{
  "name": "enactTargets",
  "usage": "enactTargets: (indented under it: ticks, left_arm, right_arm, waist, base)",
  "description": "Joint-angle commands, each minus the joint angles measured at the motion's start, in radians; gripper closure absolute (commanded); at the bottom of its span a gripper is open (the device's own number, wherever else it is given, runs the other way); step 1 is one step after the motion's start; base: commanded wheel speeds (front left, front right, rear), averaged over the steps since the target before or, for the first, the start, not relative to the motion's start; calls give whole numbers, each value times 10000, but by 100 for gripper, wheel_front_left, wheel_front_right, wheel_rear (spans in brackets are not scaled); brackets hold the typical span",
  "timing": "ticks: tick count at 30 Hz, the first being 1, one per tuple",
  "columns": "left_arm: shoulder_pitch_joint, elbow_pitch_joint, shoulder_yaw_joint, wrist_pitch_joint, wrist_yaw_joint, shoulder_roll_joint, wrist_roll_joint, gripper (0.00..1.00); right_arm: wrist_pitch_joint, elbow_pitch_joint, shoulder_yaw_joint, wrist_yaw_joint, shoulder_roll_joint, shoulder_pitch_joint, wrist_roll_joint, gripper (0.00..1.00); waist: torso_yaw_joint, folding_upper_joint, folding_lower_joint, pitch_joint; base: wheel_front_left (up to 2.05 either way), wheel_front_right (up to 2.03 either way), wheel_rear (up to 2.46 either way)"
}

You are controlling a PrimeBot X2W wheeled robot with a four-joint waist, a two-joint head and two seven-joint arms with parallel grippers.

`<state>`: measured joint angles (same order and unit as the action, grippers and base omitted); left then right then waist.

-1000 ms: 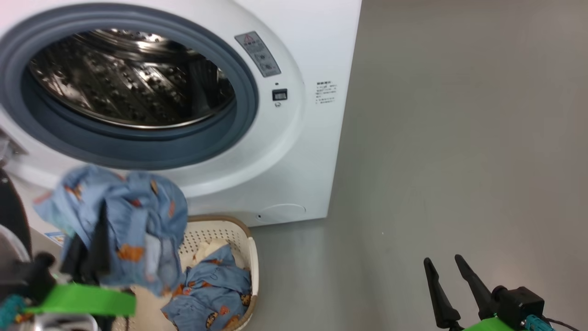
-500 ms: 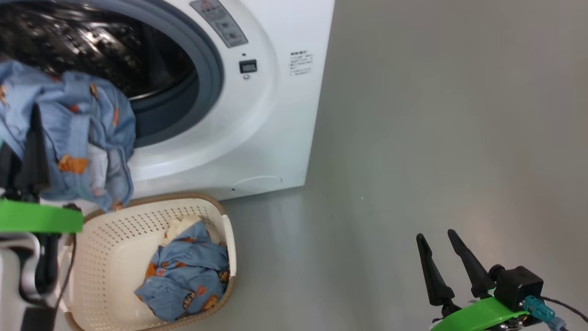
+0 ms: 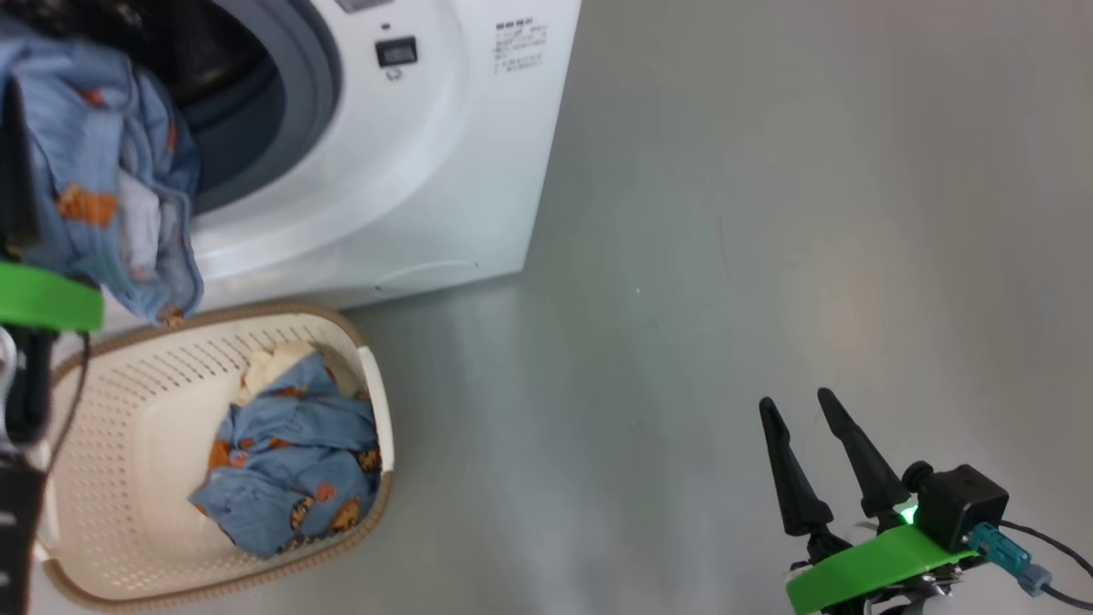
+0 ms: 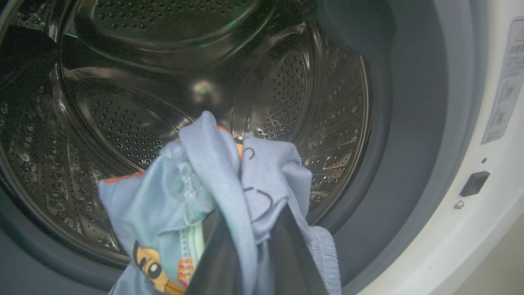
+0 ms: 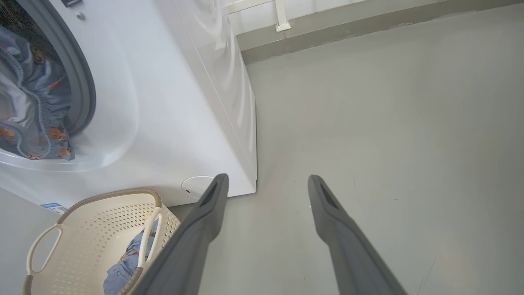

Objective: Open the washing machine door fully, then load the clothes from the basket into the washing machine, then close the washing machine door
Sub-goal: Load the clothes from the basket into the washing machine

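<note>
Blue printed fabric (image 3: 102,171) hangs pinched between the closed fingers of the left gripper (image 4: 250,211) at the mouth of the washing machine (image 3: 427,171), in front of its perforated steel drum (image 4: 123,123) and grey gasket (image 3: 312,94). Below it, just before the machine, the cream basket (image 3: 282,309) holds a second blue bundle (image 3: 286,465) — crumpled toward its right wall, with a scrap of white cloth behind. Far right, the right gripper (image 3: 794,399) hovers over the grey floor (image 3: 768,213) — fingers spread wide, holding nothing.
</note>
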<state>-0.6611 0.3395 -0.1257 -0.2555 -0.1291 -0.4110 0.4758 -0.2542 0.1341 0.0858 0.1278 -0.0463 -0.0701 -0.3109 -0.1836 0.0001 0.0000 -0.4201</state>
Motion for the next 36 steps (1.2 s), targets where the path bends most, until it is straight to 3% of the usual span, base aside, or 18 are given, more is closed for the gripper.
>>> enactTargets:
  ticks: [1,14,23,36]
  left_arm:
    - [-432,-146,287,-63,-15,-568,138,100]
    - [-3465,1723,-1359,740,-15,-1766,1405,100]
    - [-5249,2500,-2463,1269,-15,-2026,2017,100]
    - [-6862,2965,-3026,77,-15,-2281,1566,100]
  right_arm:
    - [-76,-255,285,29,-39,-144,-45,0]
    - [-76,-510,840,29,-39,-738,-313,0]
    - [-76,-526,1093,29,-39,-821,-448,0]
    - [-76,-694,1443,29,-39,-794,-745,0]
  waist:
    - [-192,-1,0,-628]
    - [-208,-1,0,-2355]
    - [-294,-1,0,-2845]
    - [-702,-1,0,-3408]
  base:
    - [0,0,0]
    - [0,0,0]
    - [0,0,0]
    - [0,0,0]
